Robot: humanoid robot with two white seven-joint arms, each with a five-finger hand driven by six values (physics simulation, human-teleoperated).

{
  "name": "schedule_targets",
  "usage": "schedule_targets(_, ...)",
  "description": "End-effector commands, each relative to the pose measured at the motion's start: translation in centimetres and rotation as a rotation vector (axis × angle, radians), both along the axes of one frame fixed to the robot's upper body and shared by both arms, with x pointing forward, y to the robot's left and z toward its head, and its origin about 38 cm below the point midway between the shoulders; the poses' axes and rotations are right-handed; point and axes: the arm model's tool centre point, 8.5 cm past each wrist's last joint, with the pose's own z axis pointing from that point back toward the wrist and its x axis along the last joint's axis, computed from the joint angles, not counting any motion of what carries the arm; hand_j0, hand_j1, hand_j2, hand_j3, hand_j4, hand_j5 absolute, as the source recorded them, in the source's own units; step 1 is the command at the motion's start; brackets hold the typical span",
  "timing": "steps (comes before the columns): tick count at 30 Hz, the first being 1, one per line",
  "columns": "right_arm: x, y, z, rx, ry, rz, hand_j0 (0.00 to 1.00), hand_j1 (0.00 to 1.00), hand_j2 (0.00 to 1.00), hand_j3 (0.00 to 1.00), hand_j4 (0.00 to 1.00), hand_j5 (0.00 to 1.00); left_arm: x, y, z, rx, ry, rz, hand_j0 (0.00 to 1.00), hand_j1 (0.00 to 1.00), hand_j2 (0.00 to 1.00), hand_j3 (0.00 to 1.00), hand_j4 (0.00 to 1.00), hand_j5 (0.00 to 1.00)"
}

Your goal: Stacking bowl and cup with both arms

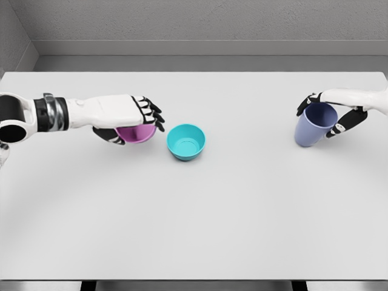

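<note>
The table (194, 230) looked smooth and matt; the teal bowl (186, 141), purple bowl (136, 133) and blue cup (314, 123) looked like smooth plastic.

The left hand (130, 118) covers most of the purple bowl (138, 133); only its lower front wall shows. The right hand (332, 115) hides part of the blue cup (312, 127) behind its rim. The right arm is cut off by the picture's right edge. The near worktop (194, 212) corners lie outside the frame.
</note>
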Motion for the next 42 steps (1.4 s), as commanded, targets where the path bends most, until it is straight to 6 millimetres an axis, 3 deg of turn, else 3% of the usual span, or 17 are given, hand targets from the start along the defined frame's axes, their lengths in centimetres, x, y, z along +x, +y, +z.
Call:
schedule_targets(1,0.0,0.1,0.2,0.008,-0.002,0.004,0.67,0.67,0.67,0.67,0.67,0.67,-0.1,-0.8,-0.5,-0.005,0.014,-0.015,0.8,0.8,0.8,0.8,0.8,0.8)
schedule_targets(28,-0.4,2.8,2.8,0.024,-0.062,0.1,0.67,0.67,0.67,0.67,0.67,0.67,0.8,-7.6,0.0,-0.021,-0.005,-0.13,0.79,0.79,0.79,0.79,0.79,0.79)
schedule_targets(42,-0.6,3.3,3.3,0.027,-0.073,0.119,0.67,0.67,0.67,0.67,0.67,0.67,0.6,-9.7,-0.5,-0.011,0.003,-0.173,0.79,0.79,0.79,0.79,0.79,0.79)
